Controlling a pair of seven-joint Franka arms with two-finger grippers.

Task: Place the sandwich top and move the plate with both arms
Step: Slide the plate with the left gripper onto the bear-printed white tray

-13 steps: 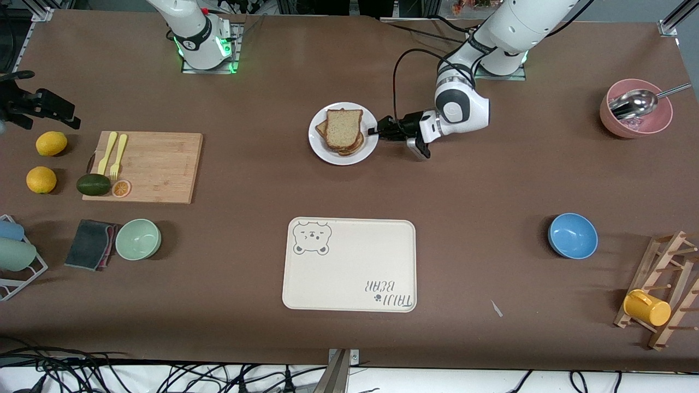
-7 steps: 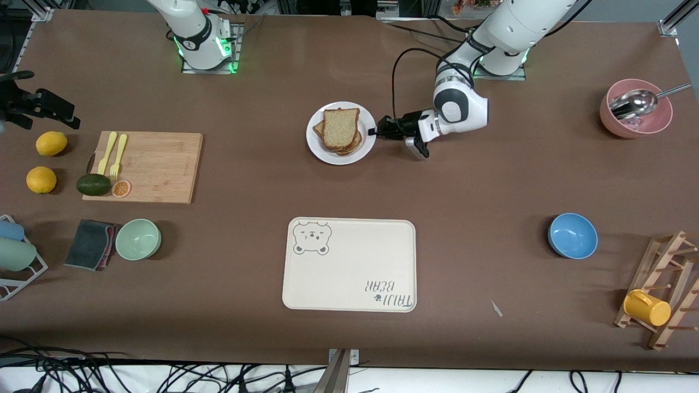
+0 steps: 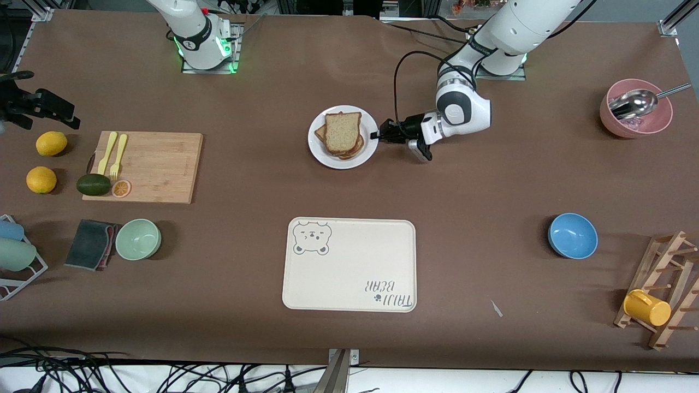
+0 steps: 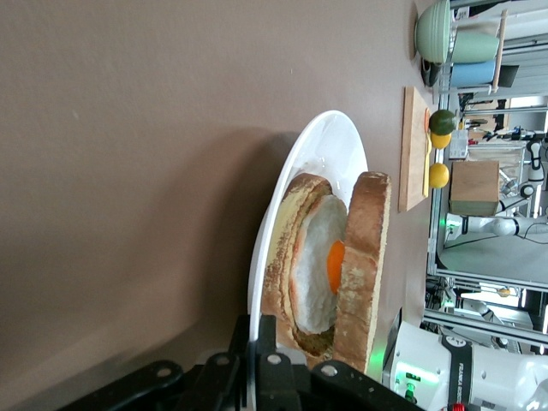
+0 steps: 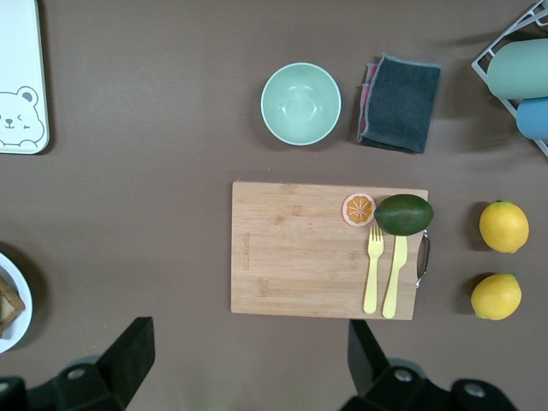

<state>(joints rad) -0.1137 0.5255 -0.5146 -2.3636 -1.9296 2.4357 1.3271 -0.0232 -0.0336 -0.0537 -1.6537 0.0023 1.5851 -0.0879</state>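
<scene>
The white plate (image 3: 319, 150) sits mid-table, toward the robots' bases. It carries a stacked sandwich with the speckled sandwich top (image 3: 343, 131) as the uppermost slice. In the left wrist view the sandwich top (image 4: 364, 248) lies over a fried egg (image 4: 321, 257) and a lower slice on the plate (image 4: 330, 141). My left gripper (image 3: 375, 135) is shut on the plate's rim at the edge toward the left arm's end, one finger above it and one below (image 4: 257, 330). My right gripper (image 5: 248, 342) hangs open and holds nothing, high over the table beside the cutting board.
A cream bear-print tray (image 3: 349, 265) lies nearer the front camera than the plate. Toward the right arm's end are a cutting board (image 3: 158, 166), a green bowl (image 3: 138, 239) and two lemons (image 3: 46, 161). Toward the left arm's end are a blue bowl (image 3: 572, 236), a pink bowl (image 3: 636, 114) and a wooden rack (image 3: 663, 289).
My left gripper has closed on the plate's rim. The plate and sandwich shifted slightly with it. The right arm has not moved.
</scene>
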